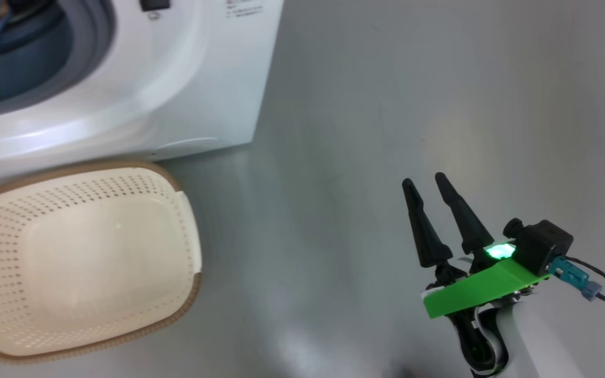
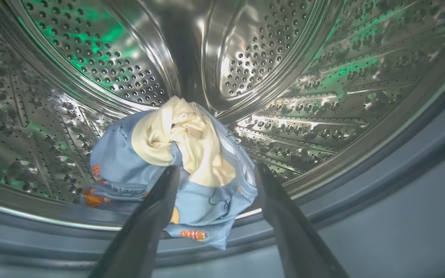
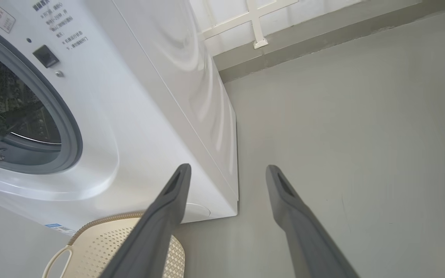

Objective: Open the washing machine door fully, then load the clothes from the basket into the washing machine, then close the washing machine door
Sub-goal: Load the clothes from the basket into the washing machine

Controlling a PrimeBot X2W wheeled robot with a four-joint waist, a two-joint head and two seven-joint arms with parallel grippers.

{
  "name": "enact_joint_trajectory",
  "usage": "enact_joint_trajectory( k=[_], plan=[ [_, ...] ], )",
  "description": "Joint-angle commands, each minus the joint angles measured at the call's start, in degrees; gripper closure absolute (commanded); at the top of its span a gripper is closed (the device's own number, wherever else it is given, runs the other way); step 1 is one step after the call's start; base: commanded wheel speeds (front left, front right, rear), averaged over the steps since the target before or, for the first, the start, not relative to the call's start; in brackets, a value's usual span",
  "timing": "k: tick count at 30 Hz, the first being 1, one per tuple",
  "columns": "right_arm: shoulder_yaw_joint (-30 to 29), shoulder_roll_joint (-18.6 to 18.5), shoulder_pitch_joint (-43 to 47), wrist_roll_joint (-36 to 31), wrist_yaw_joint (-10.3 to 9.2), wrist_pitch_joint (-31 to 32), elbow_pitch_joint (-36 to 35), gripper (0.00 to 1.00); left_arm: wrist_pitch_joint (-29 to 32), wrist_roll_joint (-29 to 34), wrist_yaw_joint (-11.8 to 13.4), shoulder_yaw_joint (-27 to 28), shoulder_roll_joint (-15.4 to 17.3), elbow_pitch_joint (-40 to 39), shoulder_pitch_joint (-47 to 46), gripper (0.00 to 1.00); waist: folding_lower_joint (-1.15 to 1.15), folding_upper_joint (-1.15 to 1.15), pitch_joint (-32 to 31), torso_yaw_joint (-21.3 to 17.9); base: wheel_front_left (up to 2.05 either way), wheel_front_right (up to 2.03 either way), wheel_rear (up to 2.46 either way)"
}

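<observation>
My left gripper [image 2: 218, 170] reaches into the washing machine's steel drum [image 2: 303, 58], its fingers spread open. A bundle of light-blue clothes [image 2: 145, 166] with pale lining lies between and just beyond the fingertips, at the drum's front lip. The white washing machine [image 1: 176, 79] stands at the upper left of the head view. Below it on the floor sits the cream basket [image 1: 19, 220], its inside bare. My right gripper [image 1: 424, 181] hovers open over the floor to the right, holding nothing. The washing machine door is out of view.
The grey-blue rubber gasket [image 2: 400, 193] rings the drum mouth. In the right wrist view, the washing machine [image 3: 149, 116] is at the left, the basket's rim [image 3: 106, 221] below it, and grey floor [image 3: 361, 135] runs to a wall with a white frame [image 3: 257, 23].
</observation>
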Motion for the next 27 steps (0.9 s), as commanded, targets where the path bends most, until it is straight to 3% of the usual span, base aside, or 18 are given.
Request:
enact_joint_trajectory(
  k=[1, 16, 27],
  plan=[
    [0.4, 0.1, 1.4, -0.6, 0.09, -0.7, -0.9, 0.0, -0.3, 1.5, -0.1, 3.4, 2.2, -2.3, 2.0, 0.0, 0.0, 0.0, -1.8, 1.7, 0.0, 0.0, 0.0],
    [-2.7, 0.1, 5.3, -5.4, 0.09, -0.7, 1.1, 0.0, -0.4, 13.9, -0.1, 22.0, -6.1, -16.3, 23.3, 0.0, 0.0, 0.0, -10.1, 7.5, 0.0, 0.0, 0.0],
    [-4.4, -1.5, 8.0, -6.0, 0.09, -0.7, 1.8, 0.0, -0.4, 20.4, -0.1, 28.6, -10.1, -23.7, 35.1, 0.0, 0.0, 0.0, -14.9, 10.4, 0.0, 0.0, 0.0]
  ],
)
